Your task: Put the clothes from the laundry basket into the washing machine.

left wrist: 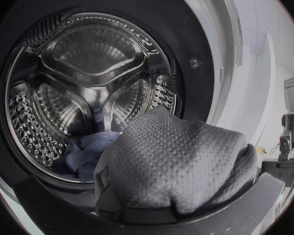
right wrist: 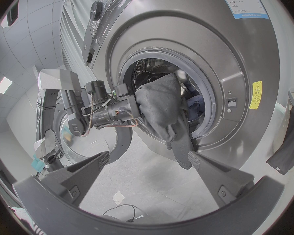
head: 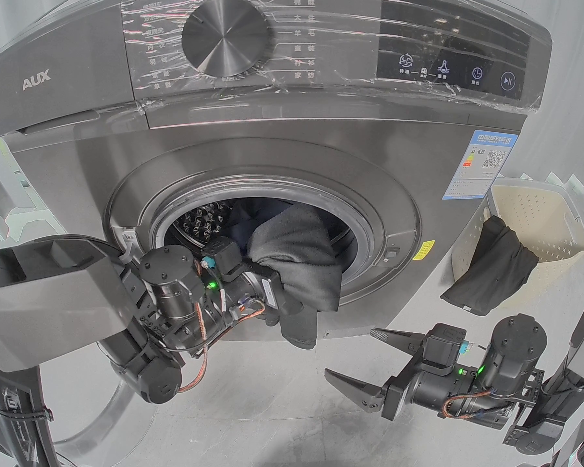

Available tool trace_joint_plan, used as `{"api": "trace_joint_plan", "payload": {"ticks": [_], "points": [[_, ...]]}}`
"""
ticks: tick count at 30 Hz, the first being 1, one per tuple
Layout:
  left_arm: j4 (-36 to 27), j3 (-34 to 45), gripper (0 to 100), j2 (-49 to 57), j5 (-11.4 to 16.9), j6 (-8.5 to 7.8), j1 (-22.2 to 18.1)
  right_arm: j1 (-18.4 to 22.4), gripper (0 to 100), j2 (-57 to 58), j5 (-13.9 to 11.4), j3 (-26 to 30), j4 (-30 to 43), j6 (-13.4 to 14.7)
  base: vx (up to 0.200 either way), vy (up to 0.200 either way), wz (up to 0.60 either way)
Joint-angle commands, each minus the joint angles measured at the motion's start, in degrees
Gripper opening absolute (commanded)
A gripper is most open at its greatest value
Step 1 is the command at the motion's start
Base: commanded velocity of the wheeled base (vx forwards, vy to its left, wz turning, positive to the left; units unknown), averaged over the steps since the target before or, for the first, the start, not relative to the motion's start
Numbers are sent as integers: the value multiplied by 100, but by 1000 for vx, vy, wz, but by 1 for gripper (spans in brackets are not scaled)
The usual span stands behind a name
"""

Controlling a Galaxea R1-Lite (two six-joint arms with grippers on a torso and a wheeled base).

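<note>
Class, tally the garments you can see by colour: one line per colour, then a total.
grey garment: 1
dark blue garment: 1
black garment: 1
Total: 3

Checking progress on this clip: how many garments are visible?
3: grey one hanging from the washer mouth, blue one inside the drum, black one draped over the basket rim. More may be hidden.

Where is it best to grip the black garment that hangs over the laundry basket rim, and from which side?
I would grip the black garment at its upper fold, where it crosses the rim of the laundry basket, coming from above. There the cloth is bunched and raised; lower down it hangs flat against the outer wall.
</note>
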State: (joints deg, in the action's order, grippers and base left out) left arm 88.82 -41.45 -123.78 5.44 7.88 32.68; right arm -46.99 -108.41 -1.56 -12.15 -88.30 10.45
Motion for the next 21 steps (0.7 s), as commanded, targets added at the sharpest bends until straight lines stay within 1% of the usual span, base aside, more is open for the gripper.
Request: {"api": "trace_joint_plan", "payload": {"ticks": [1, 3, 9, 12, 14, 16, 19, 21], "points": [[-5, -821, 0, -656, -113, 144, -34, -3, 100, -13, -2, 3, -3, 1, 0, 0, 0], [-23, -1155, 0, -893, -148, 153, -87, -3, 100, -13, -2, 3, -3, 1, 0, 0, 0], [-67, -1612, 0, -1289, -139, 153, -104, -3, 100, -31, -2, -24, -3, 1, 0, 0, 0], [-155, -2245, 0, -1658, -192, 135, -271, -3, 100, -31, -2, -24, -3, 1, 0, 0, 0], [-304, -2517, 0, -1737, -306, 118, -359, -3, 100, -40, -2, -24, -3, 1, 0, 0, 0], [-603, -2922, 0, -1754, -500, 127, -429, -3, 100, -57, -2, -24, -3, 1, 0, 0, 0], [-937, -3387, 0, -1781, -658, 127, -491, -3, 100, -75, -2, -33, -3, 1, 0, 0, 0], [-1148, -3669, 0, -1834, -711, 135, -509, -3, 100, -75, -2, -33, -3, 1, 0, 0, 0]]}}
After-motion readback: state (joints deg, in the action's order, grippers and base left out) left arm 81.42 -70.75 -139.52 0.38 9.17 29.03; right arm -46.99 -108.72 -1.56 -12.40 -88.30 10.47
